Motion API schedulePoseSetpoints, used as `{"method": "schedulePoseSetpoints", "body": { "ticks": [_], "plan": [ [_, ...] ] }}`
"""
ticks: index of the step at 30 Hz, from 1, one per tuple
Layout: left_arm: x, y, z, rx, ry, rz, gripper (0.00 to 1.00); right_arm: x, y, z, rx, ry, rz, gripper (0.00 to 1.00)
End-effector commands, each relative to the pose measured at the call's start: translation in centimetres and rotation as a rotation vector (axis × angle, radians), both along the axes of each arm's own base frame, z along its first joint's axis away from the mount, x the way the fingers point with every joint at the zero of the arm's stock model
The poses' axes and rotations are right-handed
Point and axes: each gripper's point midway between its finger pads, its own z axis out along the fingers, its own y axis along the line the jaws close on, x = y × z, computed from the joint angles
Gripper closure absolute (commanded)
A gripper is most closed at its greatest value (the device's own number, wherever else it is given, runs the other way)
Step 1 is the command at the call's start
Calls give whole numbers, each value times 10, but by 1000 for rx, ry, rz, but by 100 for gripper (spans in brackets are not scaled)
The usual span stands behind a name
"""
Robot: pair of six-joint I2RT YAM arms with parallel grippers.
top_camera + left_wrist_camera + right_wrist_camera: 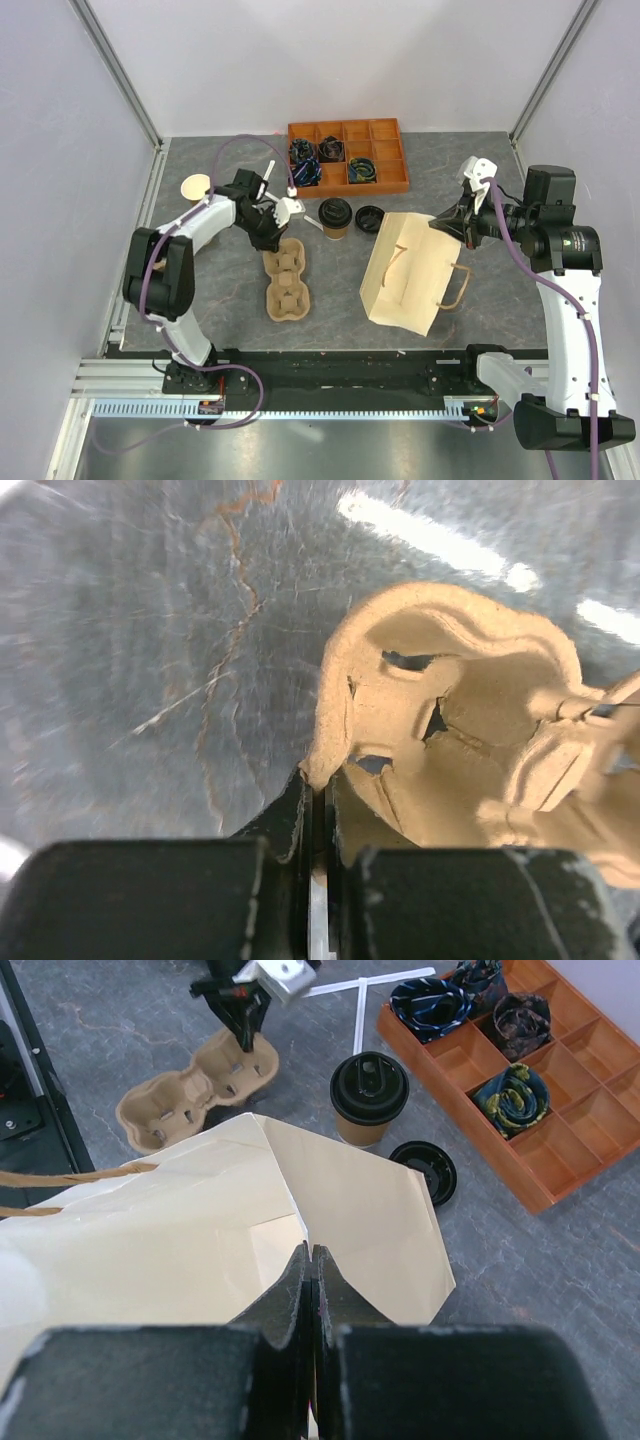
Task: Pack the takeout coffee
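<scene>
The grey table (340, 325) carries everything. The cream bag (410, 275) lies at 4 o'clock, mouth open. The right jaws are clamped on its upper rim. The orange tray (384, 132) at 12 o'clock holds dark cloth rolls (307, 172) in several compartments. The carrier (286, 285) lies at 7 o'clock. The left jaws are together at its far rim; I cannot tell whether they pinch it. The coffee (335, 217) stands upright mid-table, between carrier and bag, inside neither. A loose lid (370, 217) lies at its 3 o'clock. An open cup (195, 187) stands at 10 o'clock.
</scene>
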Motion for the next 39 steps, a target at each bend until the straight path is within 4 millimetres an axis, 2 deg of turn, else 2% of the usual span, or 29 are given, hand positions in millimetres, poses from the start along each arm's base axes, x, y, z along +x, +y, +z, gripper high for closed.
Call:
{"method": "schedulePoseSetpoints", "body": {
  "ticks": [1, 2, 3, 5, 6, 8, 11, 14, 16, 17, 18, 19, 20, 22, 23, 26, 31, 32, 34, 35, 39],
  "plan": [
    [14, -15, 109, -122, -230, -4, 98, 1, 0, 9, 4, -13, -20, 100],
    [14, -16, 127, -143, -261, 11, 98, 0, 0, 11, 6, -15, -20, 100],
    [13, -18, 168, -182, -355, 12, 98, 0, 0, 13, 4, -19, -26, 100],
    [6, -17, 206, -213, -408, 33, 98, 0, -1, 14, 5, -13, -38, 100],
    [5, -19, 241, -240, -481, 36, 98, 0, -1, 15, -1, -16, -46, 100],
    [-9, -18, 286, -291, -553, 53, 98, -1, -2, 14, -10, -18, -46, 100],
    [-34, -23, 372, -396, -742, 45, 98, -2, -3, 11, -14, -10, -54, 100],
    [-57, -28, 434, -494, -874, 54, 98, 0, -1, 11, -6, 1, -56, 100],
    [-62, -33, 461, -545, -929, 57, 98, 2, 0, 14, 2, -5, -58, 100],
    [-72, -39, 485, -583, -971, 38, 98, 3, 1, 14, 8, 4, -63, 100],
    [-75, -43, 493, -597, -976, 32, 98, 7, 1, 14, 12, 8, -67, 100],
    [-68, -53, 493, -593, -961, 18, 98, 9, 0, 14, 13, 12, -71, 100],
    [-82, -63, 513, -625, -1003, -16, 98, 10, 1, 15, 19, 18, -76, 100],
    [-84, -76, 519, -606, -1050, -53, 98, 16, 0, 13, 18, 36, -82, 100],
    [-89, -92, 522, -603, -1066, -72, 98, 14, 6, 13, 17, 38, -59, 100],
    [-96, -121, 527, -602, -1105, -115, 98, 20, 7, 8, 10, 54, -69, 100],
    [-109, -153, 549, -654, -1195, -139, 98, 29, 12, 5, 26, 86, -88, 100],
    [-119, -164, 550, -660, -1204, -166, 98, 30, 13, 6, 26, 84, -89, 100],
    [-120, -178, 541, -608, -1240, -198, 98, 33, 14, 7, 25, 84, -101, 100],
    [-128, -186, 540, -605, -1254, -212, 98, 32, 16, 9, 26, 81, -97, 100],
    [-134, -195, 534, -603, -1290, -223, 98, 32, 18, 13, 27, 79, -100, 100]
  ]
}}
